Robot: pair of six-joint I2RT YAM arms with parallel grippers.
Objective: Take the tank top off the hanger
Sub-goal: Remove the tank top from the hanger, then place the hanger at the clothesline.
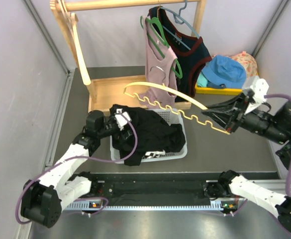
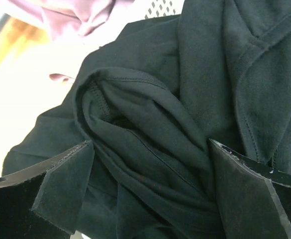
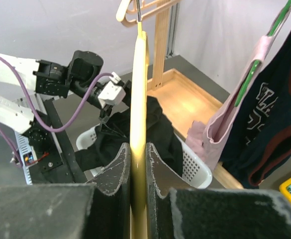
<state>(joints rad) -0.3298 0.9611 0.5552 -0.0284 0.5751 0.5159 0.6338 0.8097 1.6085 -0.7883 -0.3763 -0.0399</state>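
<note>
The black tank top lies bunched in a white basket, off the hanger. My left gripper is open at the garment's left edge. In the left wrist view its jaws stand wide apart, with a fold of the black cloth between them. My right gripper is shut on one end of the bare yellow hanger and holds it in the air over the basket. In the right wrist view the hanger is pinched between the fingers, with the tank top below.
A wooden clothes rack stands at the back. A pink top on a green hanger and a dark top with maroon trim hang from it. A blue hat sits in a yellow tray at the back right.
</note>
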